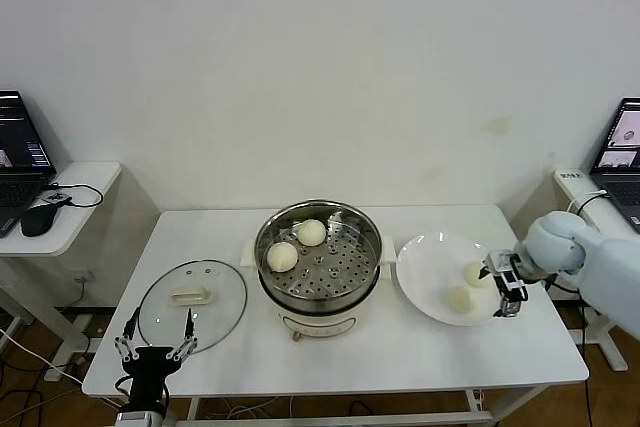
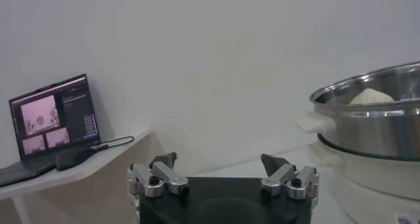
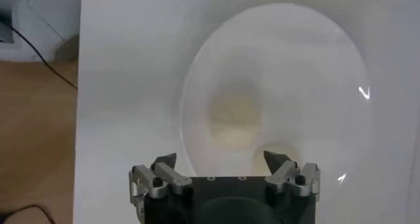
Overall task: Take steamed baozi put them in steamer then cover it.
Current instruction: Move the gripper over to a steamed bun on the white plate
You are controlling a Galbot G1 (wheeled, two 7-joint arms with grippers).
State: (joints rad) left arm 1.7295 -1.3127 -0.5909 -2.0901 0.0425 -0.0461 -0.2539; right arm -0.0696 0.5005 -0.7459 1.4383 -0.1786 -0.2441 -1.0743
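Note:
The steamer (image 1: 340,277) stands mid-table with two baozi on its perforated tray, one (image 1: 283,256) to the left and one (image 1: 312,232) behind it. Two more baozi (image 1: 474,274) (image 1: 459,298) lie on the white plate (image 1: 430,259). My right gripper (image 1: 503,288) is open at the plate's right rim, next to the back-right baozi; the right wrist view shows it open (image 3: 221,163) above the plate (image 3: 295,61) and a blurred baozi (image 3: 233,117). The glass cover (image 1: 222,312) lies flat on the table's left. My left gripper (image 1: 155,339) is open and empty at the front left edge.
The left wrist view shows the steamer (image 2: 374,123) with a baozi top (image 2: 371,96), and a laptop (image 2: 52,117) on a side table. Another laptop (image 1: 625,152) stands at the far right, and a mouse (image 1: 40,215) lies on the left side table.

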